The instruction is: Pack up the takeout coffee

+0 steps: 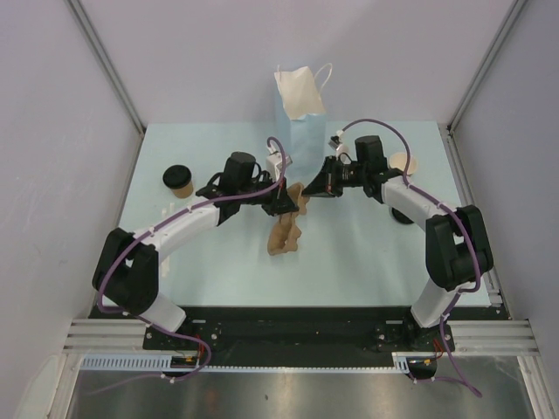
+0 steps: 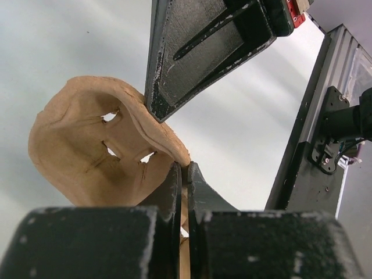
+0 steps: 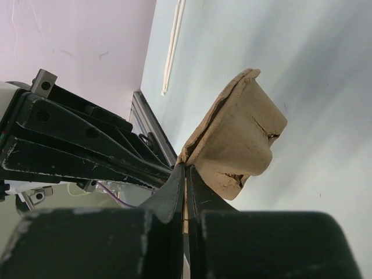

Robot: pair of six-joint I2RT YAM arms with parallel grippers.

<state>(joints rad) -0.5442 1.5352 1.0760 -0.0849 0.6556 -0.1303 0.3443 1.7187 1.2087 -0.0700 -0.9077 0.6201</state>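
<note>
The takeout coffee cup [image 1: 178,181], tan with a black lid, stands on the table at the left, apart from both grippers. The brown moulded-pulp carrier [image 1: 286,225] hangs tilted above the table's middle, held by both grippers. My left gripper [image 1: 283,202] is shut on the carrier's rim, seen close in the left wrist view [image 2: 186,170] with the carrier [image 2: 93,151] to the left. My right gripper [image 1: 313,190] is shut on the same rim, and the right wrist view [image 3: 186,167] shows the carrier [image 3: 244,136] above its fingers.
The tall light-blue paper bag [image 1: 297,113] with white handles stands upright at the back centre, just behind the grippers. A tan round thing [image 1: 405,161] shows partly behind the right arm, with a dark thing [image 1: 403,215] under that arm. Walls enclose the table on three sides.
</note>
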